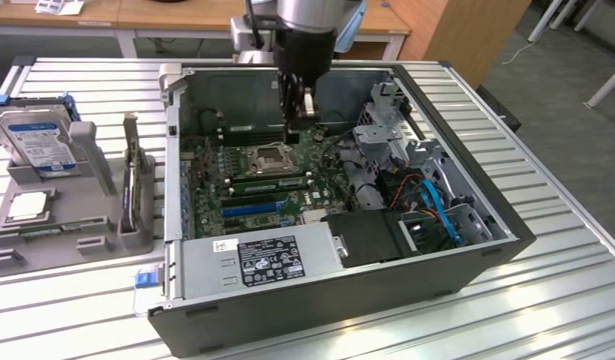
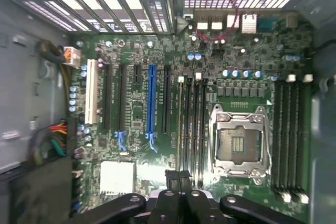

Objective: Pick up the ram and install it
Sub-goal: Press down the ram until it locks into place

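The ram [image 1: 137, 184] looks like the thin dark-green stick standing on edge in the grey rack at the exterior view's left, outside the computer case. My gripper [image 1: 299, 112] hangs inside the open case [image 1: 487, 247], above the rear of the motherboard [image 1: 238, 161] and far from that stick. In the wrist view the two fingertips [image 2: 172, 176] meet, so the gripper [image 2: 178, 174] is shut, and I see nothing between them. Below lie the empty processor socket [image 2: 236, 142] and dark memory slots [image 2: 191, 124] on both sides of it. A green stick [image 1: 272, 181] sits in a slot in front of the socket [image 1: 269, 156].
A silver hard drive with a blue label [image 1: 37, 139] and a square silver processor chip [image 1: 28, 206] rest on the grey rack [image 1: 88, 244]. The power supply [image 1: 257, 259], drive cage [image 1: 388, 142] and blue cables [image 1: 438, 210] crowd the case's near and right sides.
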